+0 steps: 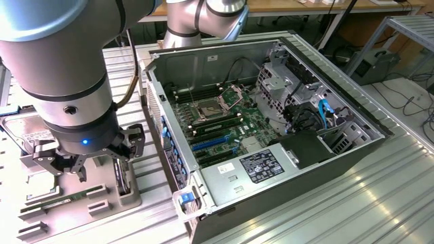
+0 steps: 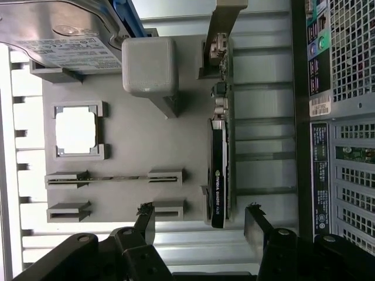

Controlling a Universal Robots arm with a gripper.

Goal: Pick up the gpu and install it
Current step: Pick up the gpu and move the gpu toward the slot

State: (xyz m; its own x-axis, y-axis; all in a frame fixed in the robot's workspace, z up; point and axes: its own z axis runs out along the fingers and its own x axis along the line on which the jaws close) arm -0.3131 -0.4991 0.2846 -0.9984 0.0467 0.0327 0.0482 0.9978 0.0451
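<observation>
The open case (image 1: 271, 117) is laid on its side on the counter (image 1: 326, 213), and a grey tray (image 2: 176, 140) with seated parts is set just beside it. The gpu (image 2: 219, 170) is stood on edge in a slot of that tray, on the side nearest the case. The end effector (image 2: 200, 218) is hung above the tray with its jaws spread wide and nothing held. In the wrist view the near end of the card is seen between the two fingertips, closer to one than to the other.

The step in hand is judged to be the approach for the grasp. It would be done well if the jaws were centred across the card, so that both pads meet its flat faces together and it is not pushed sideways in its slot. The pads are best kept parallel to the card and brought straight down, clear of the tray's walls.

A black label is carried by the power supply (image 1: 261, 166) and a white one by the hard drive (image 2: 64, 44), but neither can be read. On the card's dark edge "NVIDIA QUADRO" can be read in white; the model after it cannot be made out.
</observation>
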